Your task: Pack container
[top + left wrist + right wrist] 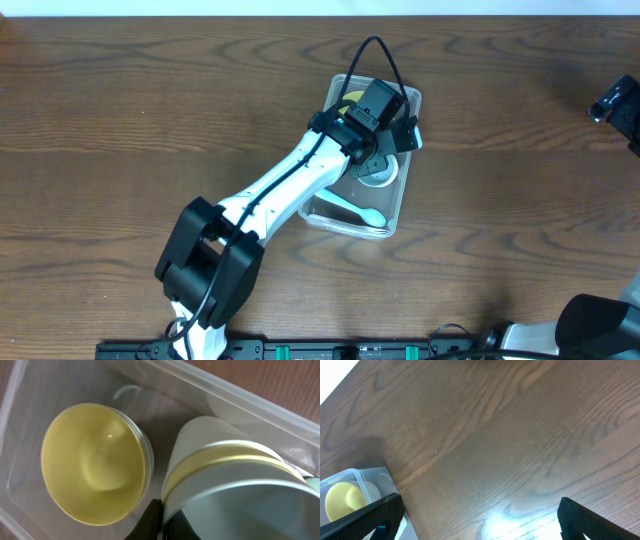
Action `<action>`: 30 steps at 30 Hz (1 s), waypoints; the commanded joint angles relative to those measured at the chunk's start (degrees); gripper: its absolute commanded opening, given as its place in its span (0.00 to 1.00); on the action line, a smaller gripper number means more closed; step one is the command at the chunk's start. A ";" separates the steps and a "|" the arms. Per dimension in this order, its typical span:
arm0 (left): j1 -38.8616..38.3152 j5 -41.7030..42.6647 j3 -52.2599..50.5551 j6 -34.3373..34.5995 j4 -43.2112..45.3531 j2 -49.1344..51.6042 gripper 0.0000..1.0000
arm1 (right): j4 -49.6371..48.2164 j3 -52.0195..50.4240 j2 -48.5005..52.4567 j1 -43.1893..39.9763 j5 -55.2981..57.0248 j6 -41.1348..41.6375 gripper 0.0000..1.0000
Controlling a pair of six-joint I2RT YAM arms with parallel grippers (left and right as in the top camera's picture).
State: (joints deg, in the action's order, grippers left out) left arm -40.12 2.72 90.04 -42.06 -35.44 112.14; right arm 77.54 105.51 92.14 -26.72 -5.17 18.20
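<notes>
One clear container (pixel 398 200) mid-table: one pale spoon (pixel 355 208) at the near end, then one stack of three nested bowls (pixel 225 475) with the left gripper (pixel 378 155) pinched on its rim, and one yellow bowl (pixel 92 462) at the far end. The right gripper (pixel 482 520) has its fingers wide apart over the brown wood-grain table (pixel 120 120). Just plain white past the far edge.

Bowls (pixel 92 462) and the left arm (pixel 290 185) crowd the container (pixel 398 205)

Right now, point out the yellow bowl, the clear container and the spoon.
yellow bowl (pixel 92 462), left wrist view, the bowl's inner hollow.
container (pixel 240 402), left wrist view, its clear rim.
spoon (pixel 352 207), overhead view, middle of its handle.
</notes>
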 commanded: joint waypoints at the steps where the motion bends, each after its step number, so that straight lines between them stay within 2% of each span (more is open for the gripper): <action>1: -0.20 0.02 1.07 -0.31 0.59 0.76 0.08 | 0.07 0.02 -0.52 -0.22 0.02 -0.68 0.99; 7: -0.20 -0.57 1.73 -0.42 2.36 0.72 0.06 | 0.07 0.02 -0.52 -0.22 0.02 -0.68 0.99; 11: -0.20 0.85 1.70 -2.91 2.21 0.74 0.06 | 0.07 0.00 -0.52 -0.22 0.02 -0.68 0.99; 17: -0.04 0.92 1.70 -7.50 -3.78 0.74 0.06 | 0.07 0.02 -0.52 -0.22 0.02 -0.68 0.99; 30: 0.83 -0.07 1.73 -10.01 -11.52 0.72 0.06 | 0.07 0.00 -0.52 -0.22 0.02 -0.68 0.99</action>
State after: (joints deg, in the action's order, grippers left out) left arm -39.18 2.57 91.77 -50.19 -45.19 112.16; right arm 77.54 105.51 92.14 -26.72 -5.17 18.20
